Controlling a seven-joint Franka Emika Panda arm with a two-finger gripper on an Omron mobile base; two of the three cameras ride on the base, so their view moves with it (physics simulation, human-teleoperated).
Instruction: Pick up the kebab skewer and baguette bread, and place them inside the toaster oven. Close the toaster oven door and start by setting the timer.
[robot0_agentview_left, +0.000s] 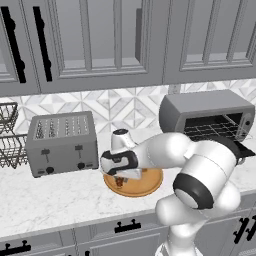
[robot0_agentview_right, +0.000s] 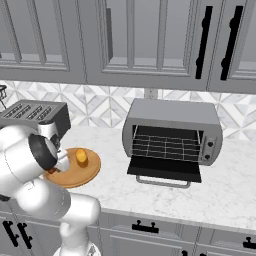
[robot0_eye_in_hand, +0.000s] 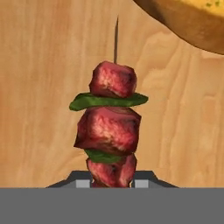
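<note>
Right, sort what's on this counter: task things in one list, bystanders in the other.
Job:
- kebab skewer, on the round wooden board, gripper shut on it
- baguette bread, on the same board
- toaster oven
- toaster oven door, hanging open

Lying about:
- slot toaster
- wire dish rack

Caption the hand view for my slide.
Tool shut on red-meat kebab skewer over round wooden board.

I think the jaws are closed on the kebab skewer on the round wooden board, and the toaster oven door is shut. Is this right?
Not quite. The toaster oven door is open, folded down, as the right base view shows. The rest holds: the jaws are closed on the kebab skewer on the round wooden board.
</note>
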